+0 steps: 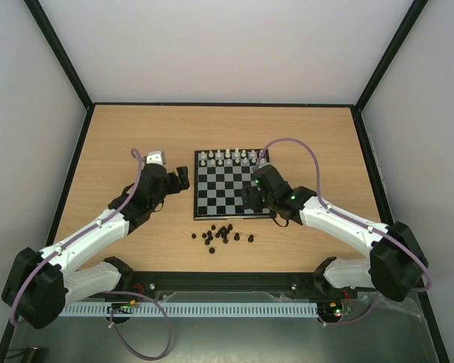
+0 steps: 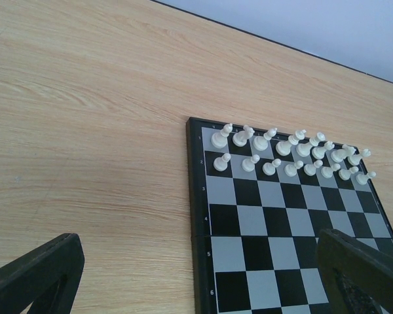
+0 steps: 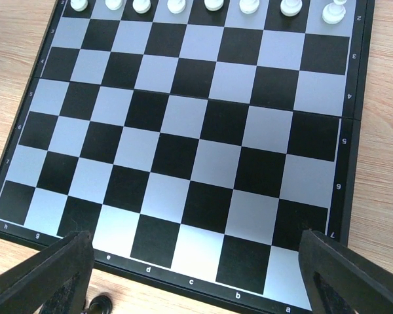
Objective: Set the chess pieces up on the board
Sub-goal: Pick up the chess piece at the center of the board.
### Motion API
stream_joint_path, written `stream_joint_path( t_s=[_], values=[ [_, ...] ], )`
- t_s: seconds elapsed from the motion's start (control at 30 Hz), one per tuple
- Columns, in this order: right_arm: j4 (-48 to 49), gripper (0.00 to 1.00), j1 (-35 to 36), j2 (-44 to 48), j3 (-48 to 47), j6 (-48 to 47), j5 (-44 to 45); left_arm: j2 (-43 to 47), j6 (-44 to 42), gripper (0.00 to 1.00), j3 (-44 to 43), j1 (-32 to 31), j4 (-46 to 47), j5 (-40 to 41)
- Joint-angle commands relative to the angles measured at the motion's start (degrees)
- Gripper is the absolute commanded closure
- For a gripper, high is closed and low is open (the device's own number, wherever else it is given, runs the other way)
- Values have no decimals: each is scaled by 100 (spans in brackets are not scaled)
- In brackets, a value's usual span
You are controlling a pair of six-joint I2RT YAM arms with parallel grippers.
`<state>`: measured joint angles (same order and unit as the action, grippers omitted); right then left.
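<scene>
Nearest the arm bases, the black chess pieces (image 1: 224,233) lie in a loose cluster on the wooden bench (image 1: 136,136), just in front of the chessboard's near edge, with a few strays around them. None stands on a square. One of them (image 3: 99,304) shows in the right wrist view at the frame's bottom edge, just off the board.

The right arm (image 1: 340,223) reaches in over the near right part of the chessboard (image 1: 219,189). The right jaws are spread wide above the near edge, with nothing between them.

The left arm (image 1: 98,227) stops over bare bench just beside the board's left edge. The left jaws are fully spread and hold nothing.

Farthest off, the white pieces (image 1: 231,157) stand upright in the board's two far rows.
</scene>
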<state>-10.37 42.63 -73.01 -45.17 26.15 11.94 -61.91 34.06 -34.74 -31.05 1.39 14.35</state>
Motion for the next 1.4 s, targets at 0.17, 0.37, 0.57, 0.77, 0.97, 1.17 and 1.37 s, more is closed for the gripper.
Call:
stream_joint_path(
  t_s=[0.17,0.37,0.57,0.77,0.97,1.17,1.37],
  values=[
    [-68,13,21,-66,-54,9,-36,-73,-7,0,-29,29,82,165],
    [40,29,26,-102,-8,-42,-430,-105,3,1,-44,29,66,103],
    [-333,52,48,103,-234,-152,-754,-5,14,0,-86,29,-12,43],
    [-725,53,214,296,-437,-77,-999,391,55,1,-36,37,-65,1],
    [-964,53,391,410,-316,-14,-985,393,91,1,-112,37,-170,-238],
    [-1336,56,691,297,-510,-33,-860,511,92,1,-126,38,-200,-274],
    [-1862,61,926,165,-709,96,-343,456,78,0,-146,42,-203,-248]
  ],
)
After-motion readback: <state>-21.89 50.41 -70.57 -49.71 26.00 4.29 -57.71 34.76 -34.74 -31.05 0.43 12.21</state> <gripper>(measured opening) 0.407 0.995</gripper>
